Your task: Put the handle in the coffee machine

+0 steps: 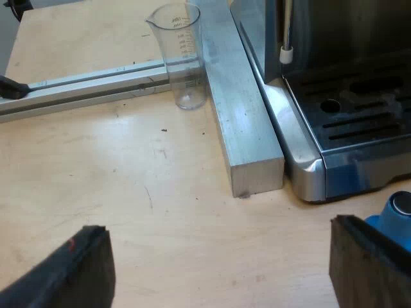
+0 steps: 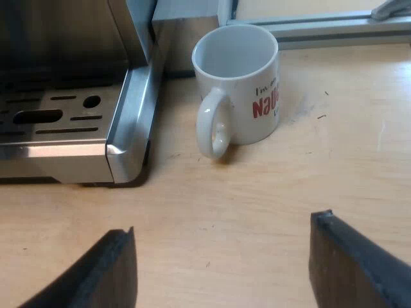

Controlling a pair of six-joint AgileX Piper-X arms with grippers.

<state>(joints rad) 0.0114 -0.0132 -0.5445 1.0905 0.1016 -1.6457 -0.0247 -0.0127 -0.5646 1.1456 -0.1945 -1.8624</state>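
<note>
My left gripper (image 1: pixel 218 269) hangs open over bare wooden tabletop, nothing between its two black fingers (image 1: pixel 70 273). The espresso machine (image 1: pixel 334 122) stands ahead of it, showing its metal drip tray and a steam wand tip (image 1: pixel 286 54). A blue tamper (image 1: pixel 395 218) sits close behind one finger, near the machine's corner. My right gripper (image 2: pixel 221 269) is open too, above the wooden table near the machine's drip tray corner (image 2: pixel 125 151). A white mug (image 2: pixel 239 86) with red lettering stands upright beside the machine, its handle turned toward this gripper.
A clear measuring glass (image 1: pixel 183 54) stands upright where two aluminium rails (image 1: pixel 241 109) meet, beside the machine. Another rail (image 2: pixel 334 25) runs behind the mug. A small dark object (image 1: pixel 11 86) lies on the far rail's end.
</note>
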